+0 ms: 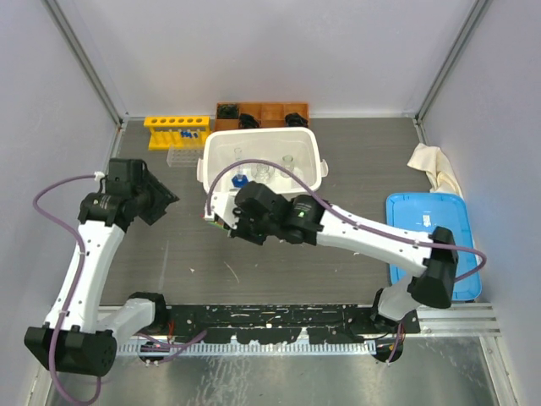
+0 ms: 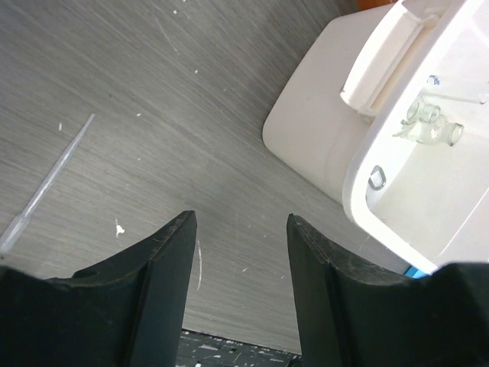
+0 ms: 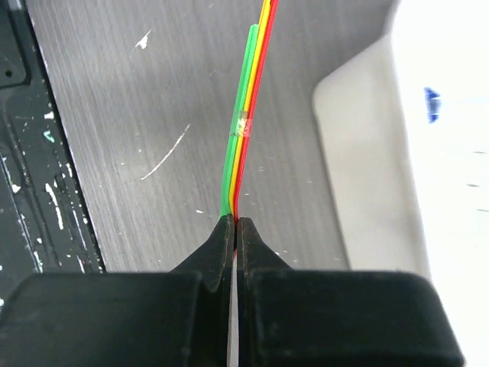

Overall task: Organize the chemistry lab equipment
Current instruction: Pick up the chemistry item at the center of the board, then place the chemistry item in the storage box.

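The bundle of thin sticks, green, yellow and red taped together, is pinched at one end between the closed jaws of the right gripper, over the table just off the near left corner of the white tub. The step in hand looks like carrying the sticks to their place. Whether that is the tub or the brown compartment tray just behind it, I cannot tell. Either way, the next move calls for lifting the long bundle clear of the tub's rim and then laying it down gently. Small clear flasks lie inside the tub, and the sticks could knock them. The left gripper hangs left of the tub, jaws apart with nothing between them. A clear dropper lies on the table well apart from the tub on that same side, likely a later pick. The yellow tube rack stands behind the tub's left end. A blue lid and a cloth lie well to the tub's right.
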Available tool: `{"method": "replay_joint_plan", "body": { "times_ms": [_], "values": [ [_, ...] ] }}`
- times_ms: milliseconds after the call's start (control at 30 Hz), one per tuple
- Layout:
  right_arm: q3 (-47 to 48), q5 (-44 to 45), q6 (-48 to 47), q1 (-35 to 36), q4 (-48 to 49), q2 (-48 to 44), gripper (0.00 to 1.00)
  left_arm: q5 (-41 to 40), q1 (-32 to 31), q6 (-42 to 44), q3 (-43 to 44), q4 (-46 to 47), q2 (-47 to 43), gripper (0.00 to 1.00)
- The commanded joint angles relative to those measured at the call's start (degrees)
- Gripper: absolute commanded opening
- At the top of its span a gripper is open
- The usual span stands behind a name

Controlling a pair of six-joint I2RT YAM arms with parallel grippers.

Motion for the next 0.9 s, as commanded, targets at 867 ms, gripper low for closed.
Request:
{"method": "replay_joint_plan", "body": {
  "times_ms": [867],
  "values": [
    [12.85, -3.17, -19.00, -24.94, 5.48, 9.41, 0.01, 5.71, 2.38, 1.09, 1.70, 15.17, 17.37, 0.52]
  ]
}}
